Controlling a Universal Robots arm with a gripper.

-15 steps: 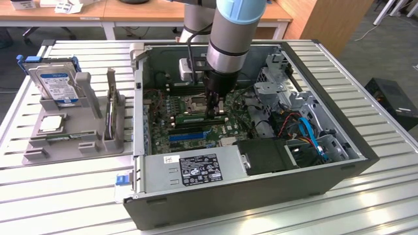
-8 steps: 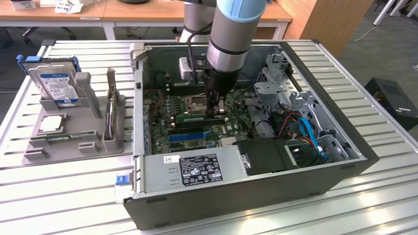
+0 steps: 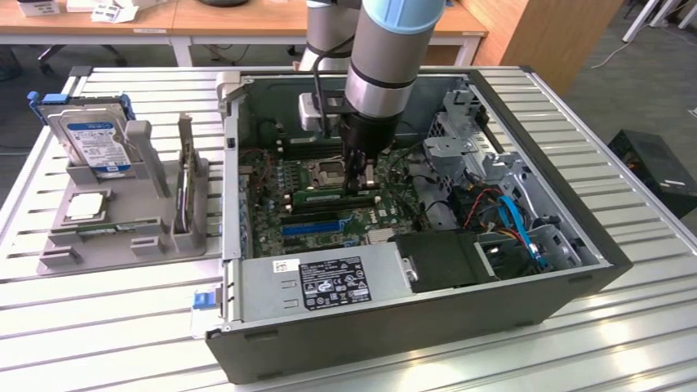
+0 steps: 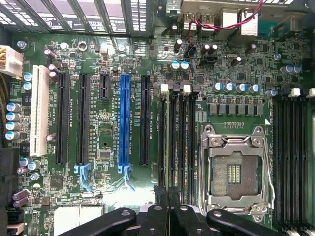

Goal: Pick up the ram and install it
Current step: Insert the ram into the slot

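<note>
1. Though my black claw (image 3: pixel 367 184) (image 4: pixel 170 199) is pinched together, I cannot tell if it clamps anything.
2. Just beside it, the thin green circuit-board ram (image 3: pixel 325 197) sits along the long black memory slots (image 4: pixel 177 140).
3. Light, stiff, fragile, I judge: hold its edges, not chips.

Exterior view looks down on the open case (image 3: pixel 436 339); wrist view closely faces its motherboard (image 4: pixel 231 64).
</note>
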